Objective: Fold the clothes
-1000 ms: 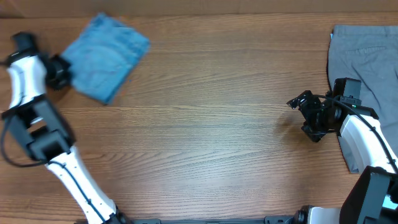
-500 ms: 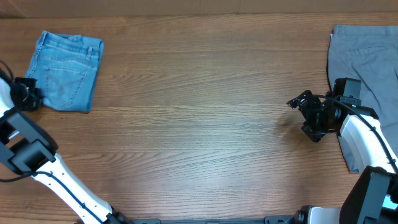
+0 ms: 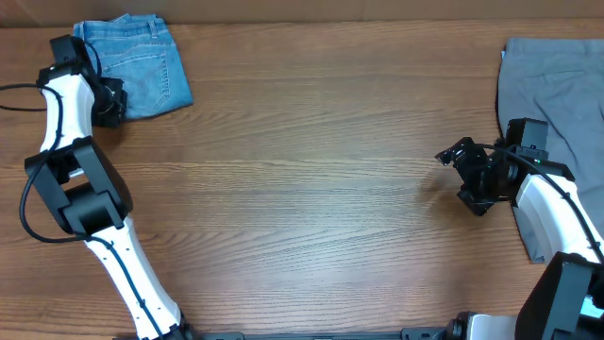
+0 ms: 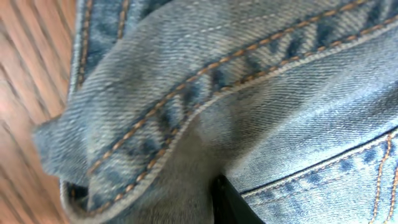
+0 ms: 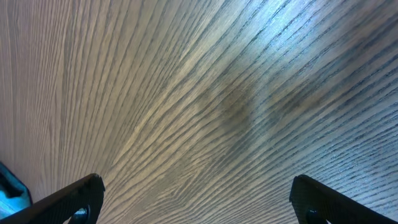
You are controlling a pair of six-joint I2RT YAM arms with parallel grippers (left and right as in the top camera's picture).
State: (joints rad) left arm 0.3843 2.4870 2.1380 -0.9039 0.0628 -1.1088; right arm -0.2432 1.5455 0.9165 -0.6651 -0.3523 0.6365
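At the counter's (image 3: pixel 311 198) far-left corner, folded light-blue jeans (image 3: pixel 142 64) lie compact; left fingers (image 3: pixel 109 100) at their edge, grip unclear; right fingers (image 5: pixel 71 200) gape wide over bare wood.

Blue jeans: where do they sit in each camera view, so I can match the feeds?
Overhead: the blue jeans lie folded in the top left corner of the picture.
Left wrist: the jeans fill nearly the whole picture, stitched seams close up.
Right wrist: not in it; only bare wood shows.
Shared landmark: the wood-grain table, seen in all three views.
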